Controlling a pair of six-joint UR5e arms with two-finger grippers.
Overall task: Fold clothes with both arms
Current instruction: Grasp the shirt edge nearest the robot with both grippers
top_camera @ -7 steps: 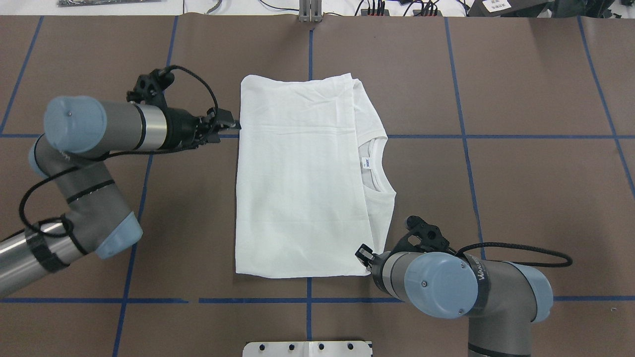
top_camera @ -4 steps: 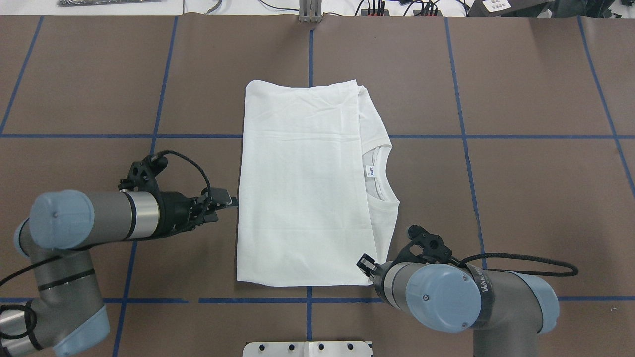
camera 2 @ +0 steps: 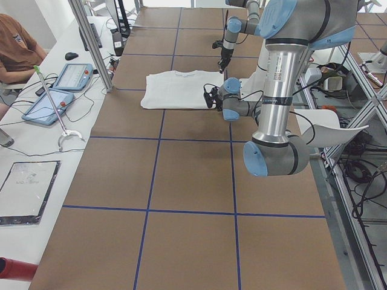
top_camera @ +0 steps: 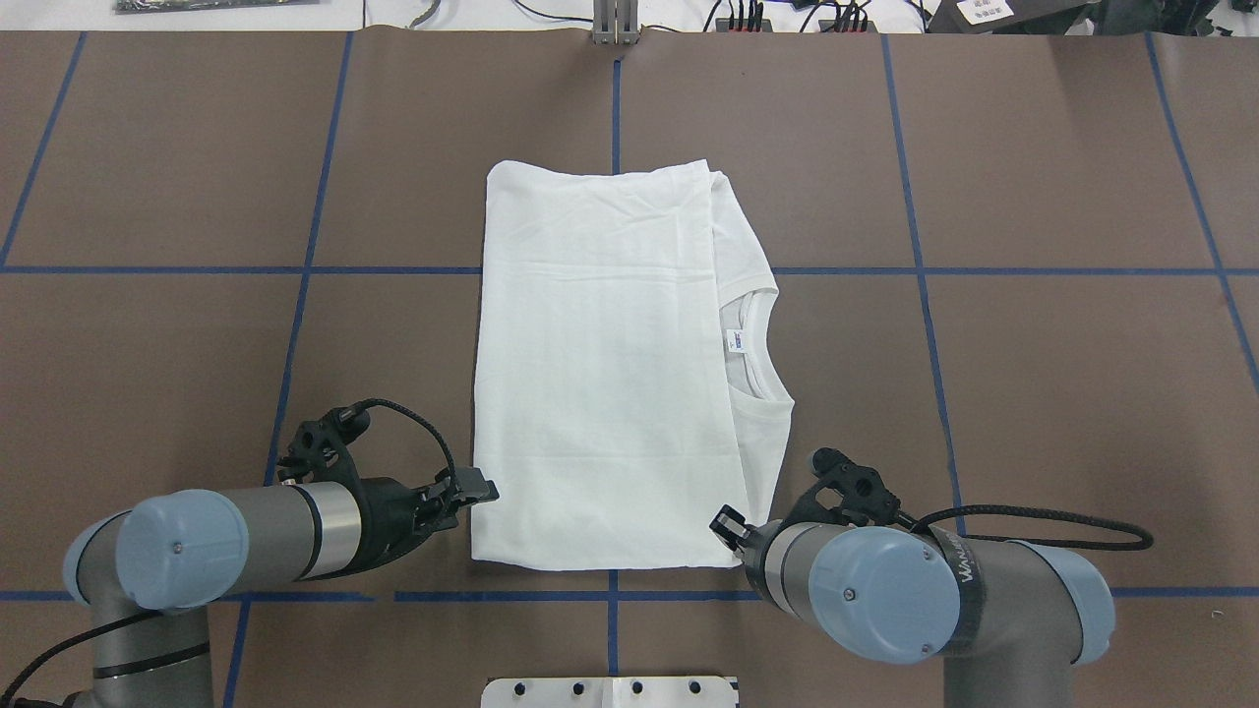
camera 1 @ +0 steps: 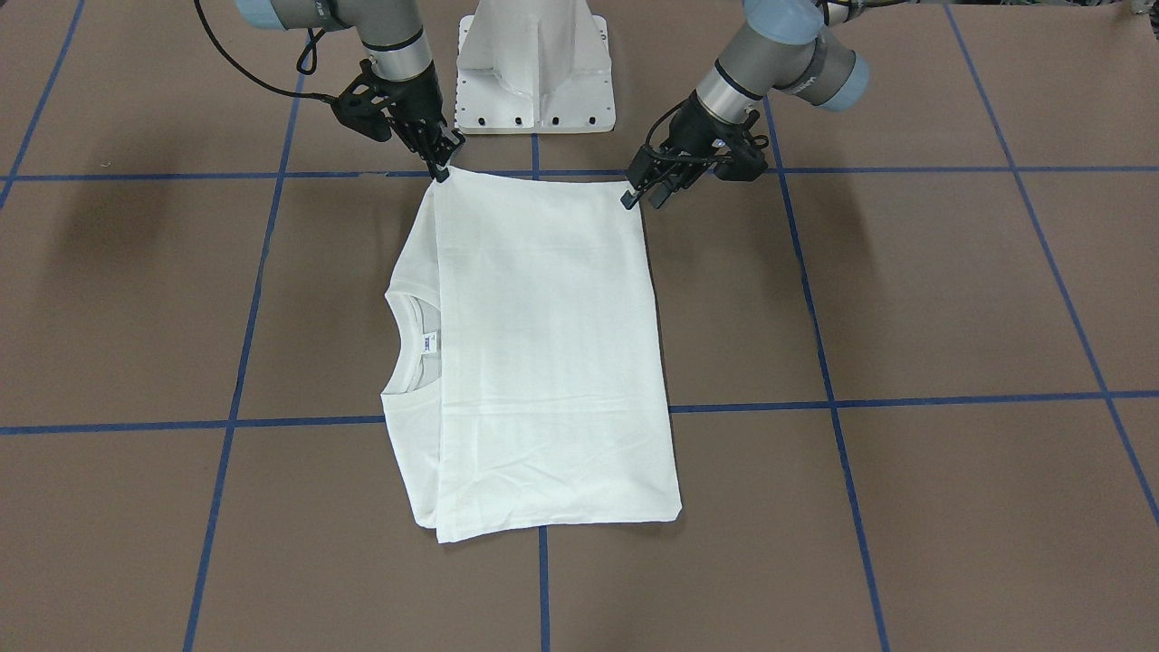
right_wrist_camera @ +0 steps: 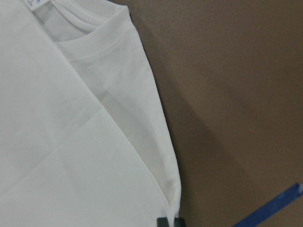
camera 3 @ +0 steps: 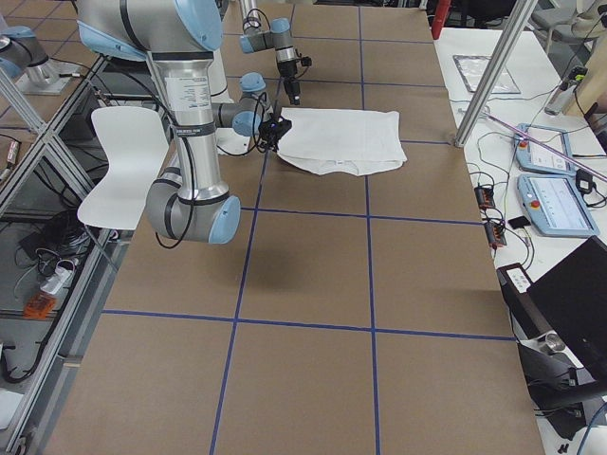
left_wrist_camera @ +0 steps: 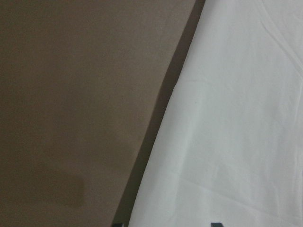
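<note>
The white T-shirt (top_camera: 605, 374) lies folded flat on the brown table, collar and label (top_camera: 736, 340) towards the right; no black text shows. My left gripper (top_camera: 479, 489) is open at the shirt's near-left corner; in the left wrist view its fingertips (left_wrist_camera: 215, 224) straddle the shirt's edge (left_wrist_camera: 156, 156). My right gripper (top_camera: 726, 522) sits at the near-right corner and looks shut on it; the right wrist view shows that corner (right_wrist_camera: 173, 208) at the fingertips. In the front view the left gripper (camera 1: 632, 196) and the right gripper (camera 1: 444, 171) flank the shirt's edge (camera 1: 534, 186) nearest the base.
The white pedestal base (camera 1: 534, 63) stands just behind the shirt. Blue tape lines (top_camera: 925, 295) grid the table. An operators' bench with tablets (camera 2: 60, 90) and metal posts (camera 2: 91, 42) runs along the far side.
My left arm has swung from the shirt's far-left edge to its near-left corner. The shirt slid slightly to the right and towards the robot early on. The right arm has barely moved.
</note>
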